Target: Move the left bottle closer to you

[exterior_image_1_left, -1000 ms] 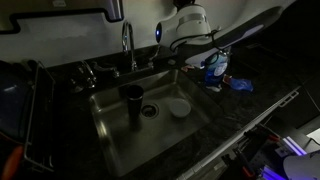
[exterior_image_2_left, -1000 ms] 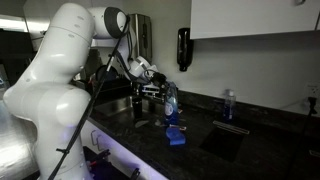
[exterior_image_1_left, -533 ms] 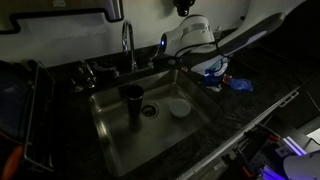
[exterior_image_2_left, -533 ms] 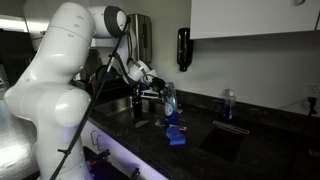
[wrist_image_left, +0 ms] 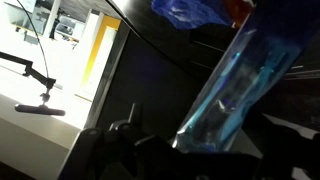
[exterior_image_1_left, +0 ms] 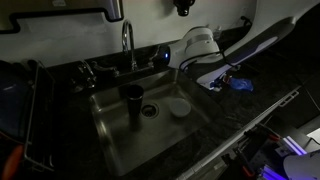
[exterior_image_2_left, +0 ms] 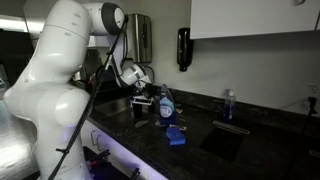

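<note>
Dark kitchen counter [exterior_image_2_left: 250,140] | bottle [exterior_image_2_left: 166,105] at sink's 3 o'clock | gripper [exterior_image_2_left: 147,100] jaws apart, nothing held | we judge bottle light, slick, squashy; grip mid-body.

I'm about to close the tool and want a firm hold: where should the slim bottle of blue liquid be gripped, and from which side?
Probably mid-body, from the sink side. The bottle stands upright on the counter by the sink; its straight, narrow body suits a level pinch, whereas the white nozzle cap is small and looks easy to slip off. The blue rag lies in front, so stay above it. The tool is already open beside the bottle.
</note>
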